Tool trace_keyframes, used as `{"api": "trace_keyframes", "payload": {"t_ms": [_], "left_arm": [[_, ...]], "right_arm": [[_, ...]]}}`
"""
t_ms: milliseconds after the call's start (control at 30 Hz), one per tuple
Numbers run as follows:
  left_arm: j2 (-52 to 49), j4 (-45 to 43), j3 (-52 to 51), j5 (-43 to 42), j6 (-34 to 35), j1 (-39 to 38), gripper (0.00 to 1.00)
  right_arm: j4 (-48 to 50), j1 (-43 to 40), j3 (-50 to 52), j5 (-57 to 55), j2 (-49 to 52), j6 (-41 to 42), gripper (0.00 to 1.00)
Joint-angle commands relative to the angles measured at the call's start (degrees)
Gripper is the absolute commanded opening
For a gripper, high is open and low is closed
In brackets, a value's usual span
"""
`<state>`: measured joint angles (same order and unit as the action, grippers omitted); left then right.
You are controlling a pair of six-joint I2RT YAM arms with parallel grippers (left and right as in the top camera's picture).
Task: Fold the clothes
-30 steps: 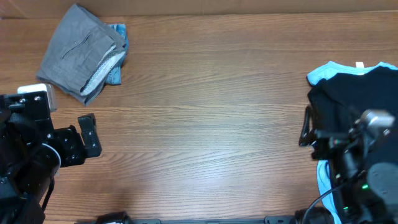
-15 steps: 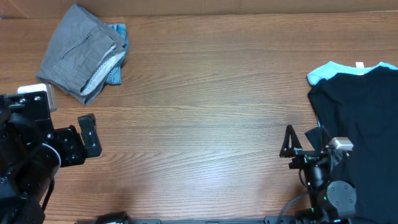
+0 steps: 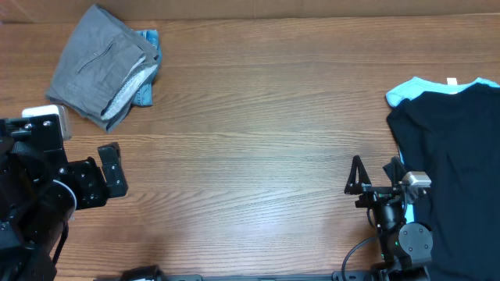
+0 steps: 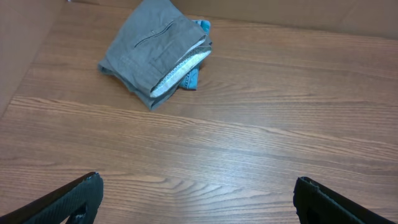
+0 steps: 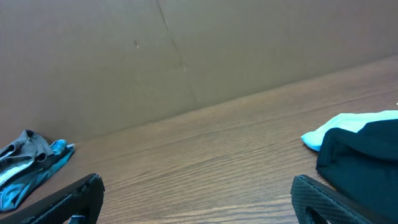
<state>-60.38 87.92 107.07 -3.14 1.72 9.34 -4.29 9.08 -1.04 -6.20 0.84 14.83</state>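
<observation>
- folded pile (image 3: 105, 66) lies on the table (image 3: 258, 117), at its far left corner.
- loose shirts (image 3: 453, 148) lie at the table's right edge.
- left gripper (image 3: 109, 168) at the table's near left, right gripper (image 3: 372, 173) near right.
</observation>
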Motion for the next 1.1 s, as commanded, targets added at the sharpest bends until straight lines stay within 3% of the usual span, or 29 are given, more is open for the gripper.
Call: {"api": "trace_keyframes", "payload": {"t_ms": [0,933,1067], "left_arm": [[0.0,-0.1,-0.1,0.6,0.2,-0.4,1.00],[0.4,2.0,-0.1,0.9,-0.1,-0.4,1.00],[2.2,-2.5,-1.8,1.4,-0.5,-0.4,1.00]], "right_arm": [[0.4,-0.2,0.6,0.0,-0.7,0.2,1.00],[0.4,-0.2,0.6,0.0,-0.7,0.2,1.00],[0.4,-0.2,0.6,0.0,-0.7,0.2,1.00]]}}
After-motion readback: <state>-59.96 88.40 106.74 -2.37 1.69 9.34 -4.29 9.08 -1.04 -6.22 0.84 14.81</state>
